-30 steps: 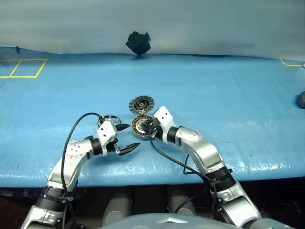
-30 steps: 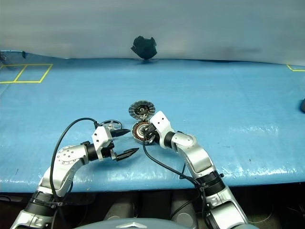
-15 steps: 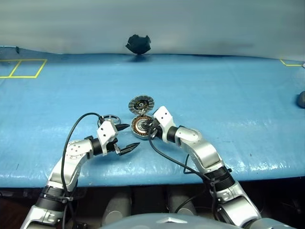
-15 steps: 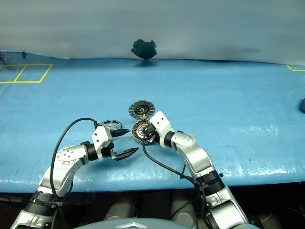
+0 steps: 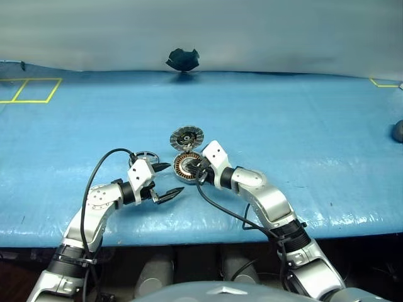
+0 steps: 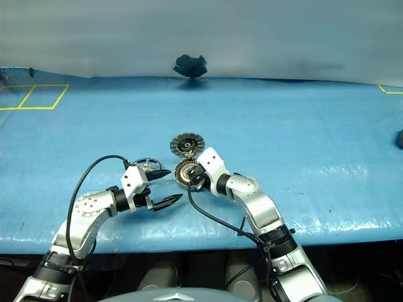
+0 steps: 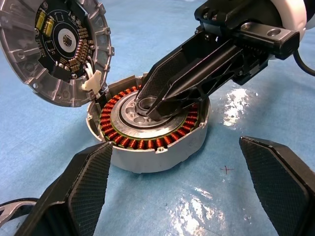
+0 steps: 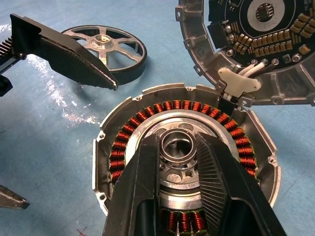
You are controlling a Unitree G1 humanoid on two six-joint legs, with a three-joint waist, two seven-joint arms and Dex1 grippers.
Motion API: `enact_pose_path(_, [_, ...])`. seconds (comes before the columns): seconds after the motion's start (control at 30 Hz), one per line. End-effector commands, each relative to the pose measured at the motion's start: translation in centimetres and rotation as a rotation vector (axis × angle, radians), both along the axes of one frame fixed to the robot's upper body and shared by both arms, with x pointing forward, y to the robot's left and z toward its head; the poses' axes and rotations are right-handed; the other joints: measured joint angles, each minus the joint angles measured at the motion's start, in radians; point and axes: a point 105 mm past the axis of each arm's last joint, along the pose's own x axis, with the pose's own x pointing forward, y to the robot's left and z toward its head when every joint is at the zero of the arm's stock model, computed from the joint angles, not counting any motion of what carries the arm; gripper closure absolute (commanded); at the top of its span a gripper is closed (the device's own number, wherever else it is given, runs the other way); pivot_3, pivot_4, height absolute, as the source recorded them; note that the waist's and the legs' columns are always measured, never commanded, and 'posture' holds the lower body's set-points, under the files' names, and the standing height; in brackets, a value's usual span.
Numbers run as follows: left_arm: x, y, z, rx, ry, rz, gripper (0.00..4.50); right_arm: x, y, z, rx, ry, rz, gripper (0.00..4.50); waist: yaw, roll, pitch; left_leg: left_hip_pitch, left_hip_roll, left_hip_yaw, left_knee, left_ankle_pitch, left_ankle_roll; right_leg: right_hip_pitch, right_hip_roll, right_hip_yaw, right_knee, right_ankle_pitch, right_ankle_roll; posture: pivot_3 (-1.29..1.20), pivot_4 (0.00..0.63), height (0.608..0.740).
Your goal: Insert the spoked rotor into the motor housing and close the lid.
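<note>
Copper-wound silver motor housing [image 8: 187,167] lies lid-open; right gripper [image 8: 178,147] pinches its central hub. Thin spoked silver rotor [image 8: 109,51] rests at ten o'clock; wide-open, empty left gripper [image 5: 165,182] should fetch it squarely.

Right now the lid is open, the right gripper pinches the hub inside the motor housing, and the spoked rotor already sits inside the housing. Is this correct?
Not quite. The spoked rotor lies on the blue table beside the motor housing, as the right wrist view shows. The lid is open and the right gripper pinches the hub.
</note>
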Motion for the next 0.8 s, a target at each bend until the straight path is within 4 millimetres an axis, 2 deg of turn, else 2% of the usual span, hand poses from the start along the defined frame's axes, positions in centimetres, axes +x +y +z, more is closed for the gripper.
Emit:
enact_pose_path(0.03, [0.3,0.2,0.8,-0.007,-0.041,0.007,0.00,0.0,0.4,1.1,0.035,-0.034,0.011,3.77,0.000,0.000,0.000,0.000,0.000,0.000,0.000,0.000,0.000,0.000,0.000,0.000,0.000,0.000,0.000,0.00,0.150,0.740])
enact_pose_path(0.2, [0.3,0.2,0.8,-0.006,-0.043,0.008,0.00,-0.2,0.5,1.1,0.048,-0.014,0.023,3.77,0.000,0.000,0.000,0.000,0.000,0.000,0.000,0.000,0.000,0.000,0.000,0.000,0.000,0.000,0.000,0.00,0.150,0.740])
enact_pose_path(0.23, [0.3,0.2,0.8,-0.006,-0.044,0.008,0.00,-0.2,0.5,1.1,0.048,-0.017,0.024,3.05,0.000,0.000,0.000,0.000,0.000,0.000,0.000,0.000,0.000,0.000,0.000,0.000,0.000,0.000,0.000,0.00,0.150,0.740])
enact_pose_path(0.33, [0.3,0.2,0.8,-0.005,-0.043,0.007,0.00,0.0,0.5,1.3,0.046,-0.037,0.007,2.17,0.000,0.000,0.000,0.000,0.000,0.000,0.000,0.000,0.000,0.000,0.000,0.000,0.000,0.000,0.000,0.00,0.150,0.740])
enact_pose_path(0.73, [0.3,0.2,0.7,-0.004,-0.039,0.011,0.00,-0.1,0.9,2.7,0.106,-0.053,0.028,2.17,0.000,0.000,0.000,0.000,0.000,0.000,0.000,0.000,0.000,0.000,0.000,0.000,0.000,0.000,0.000,0.00,0.150,0.740])
enact_pose_path(0.8, [0.3,0.2,0.6,-0.002,-0.040,0.011,0.00,0.0,0.9,2.7,0.114,-0.048,0.022,2.57,0.000,0.000,0.000,0.000,0.000,0.000,0.000,0.000,0.000,0.000,0.000,0.000,0.000,0.000,0.000,0.00,0.150,0.740])
